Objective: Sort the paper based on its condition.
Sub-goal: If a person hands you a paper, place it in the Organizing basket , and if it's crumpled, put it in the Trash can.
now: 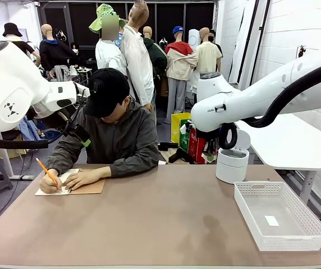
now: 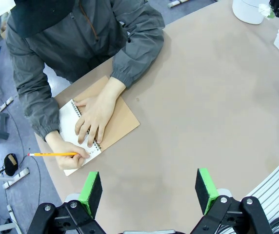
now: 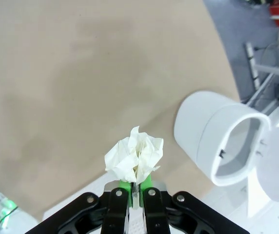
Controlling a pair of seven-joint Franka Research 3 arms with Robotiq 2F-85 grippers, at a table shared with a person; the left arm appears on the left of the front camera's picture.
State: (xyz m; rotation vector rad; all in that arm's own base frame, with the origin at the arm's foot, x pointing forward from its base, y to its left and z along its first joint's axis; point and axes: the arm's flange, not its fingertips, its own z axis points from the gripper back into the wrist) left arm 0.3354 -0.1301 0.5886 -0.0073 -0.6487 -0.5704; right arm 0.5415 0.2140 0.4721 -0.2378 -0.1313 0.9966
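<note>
Being pinched between the shut green pads of the right gripper (image 3: 135, 189), a crumpled paper (image 3: 134, 157) is being held above the edge of the tan counter (image 3: 81, 73). The wad is sticking out past the fingertips, in line with the fingers. It is balled too tightly for a long axis to be told. A white round bin (image 3: 217, 139) is standing on the counter near the wad, its lid swung open and its mouth turned towards the wrist camera; what is inside cannot be told.

The left gripper (image 2: 149, 187) is being held with its jaws wide apart, gripping nothing, above the counter on the person's side. There, a spiral notebook (image 2: 122, 119) with a brown cardboard cover is being pressed flat under one hand (image 2: 93, 117) of the person. A yellow pencil (image 2: 51, 154) is being held to its white page by the other hand (image 2: 72, 158).

At the counter's right near corner, a white perforated basket (image 1: 289, 242) is being occupied by a tiny white label (image 1: 271, 221), lying flat on its floor. A grey floor and a white wall are being shown beyond the counter.
</note>
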